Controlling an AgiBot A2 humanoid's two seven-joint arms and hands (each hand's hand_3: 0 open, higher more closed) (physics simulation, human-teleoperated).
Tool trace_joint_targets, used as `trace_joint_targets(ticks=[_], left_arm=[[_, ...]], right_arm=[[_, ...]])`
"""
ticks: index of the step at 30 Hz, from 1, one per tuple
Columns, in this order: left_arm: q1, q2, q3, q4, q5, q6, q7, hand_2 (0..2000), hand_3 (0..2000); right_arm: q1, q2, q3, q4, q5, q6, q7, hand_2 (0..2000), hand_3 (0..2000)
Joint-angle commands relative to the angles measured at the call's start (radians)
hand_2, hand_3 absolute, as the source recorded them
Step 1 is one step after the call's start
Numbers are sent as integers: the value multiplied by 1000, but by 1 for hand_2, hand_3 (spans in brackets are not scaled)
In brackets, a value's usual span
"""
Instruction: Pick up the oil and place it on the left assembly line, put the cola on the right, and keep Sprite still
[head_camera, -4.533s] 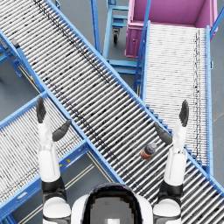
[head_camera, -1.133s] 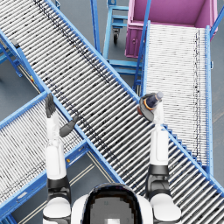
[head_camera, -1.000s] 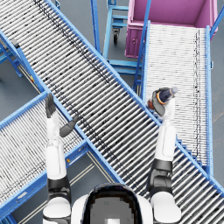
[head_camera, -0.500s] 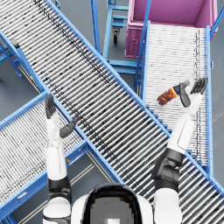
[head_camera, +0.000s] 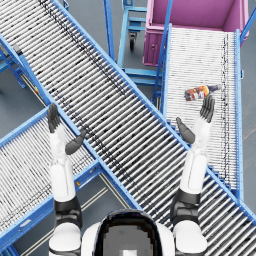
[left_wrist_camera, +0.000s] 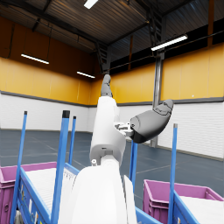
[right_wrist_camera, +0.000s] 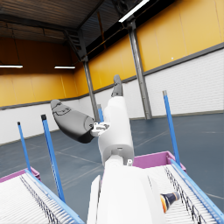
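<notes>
One cola (head_camera: 201, 92) lies on right conveyor (head_camera: 200, 50) (label unreadable) | left robot hand (head_camera: 60, 130), right robot hand (head_camera: 200, 122): spread, empty

The head view is lit evenly and brightly, with only faint shadows; moiré is seen on the conveyor rollers (head_camera: 100, 90). The wrist views are lit from above by ceiling strip lights (left_wrist_camera: 168, 42); edges are rendered slightly pixelated
</notes>
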Motion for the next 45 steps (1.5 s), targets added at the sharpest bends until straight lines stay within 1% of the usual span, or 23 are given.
trace_joint_targets(ticks=[1, 3, 4, 5, 8, 11, 23, 31, 32, 36, 45], left_arm=[[3, 0, -1, 0, 0, 0, 0, 0, 0], [24, -1, -14, -4, 0, 0, 0, 0, 0], [7, 1, -8, -1, 0, 0, 0, 0, 0], [19, 0, -20, -8, 0, 0, 0, 0, 0], [6, 2, -16, -5, 0, 0, 0, 0, 0], [-19, -9, 2, -6, -20, 6, 6, 0, 0], [-151, -110, 140, -23, -174, 52, 52, 0, 0], [-242, -183, 238, -36, -285, 86, 86, 0, 0], [-264, -200, 261, -39, -311, 94, 94, 0, 0], [-278, -211, 277, -41, -328, 99, 99, 0, 0], [-282, -214, 282, -42, -333, 101, 101, 0, 0]], right_arm=[[-57, -5, 41, 109, 0, 0, 0, 0, 0], [-76, -7, 60, 132, 0, 0, 0, 0, 0], [-80, -8, 63, 137, 0, 0, 0, 0, 0], [-82, -8, 63, 137, 0, 0, 0, 0, 0], [-86, -10, 56, 122, 0, 0, 0, 0, 0], [-107, 6, 71, 123, -19, 6, -6, 0, 0], [-222, 136, 200, 167, -174, 52, -53, 0, 0], [-302, 229, 295, 200, -285, 85, -86, 0, 0], [-321, 251, 317, 208, -310, 93, -94, 0, 0], [-333, 265, 331, 213, -328, 98, -99, 0, 0], [-337, 270, 336, 215, -333, 100, -101, 0, 0]])
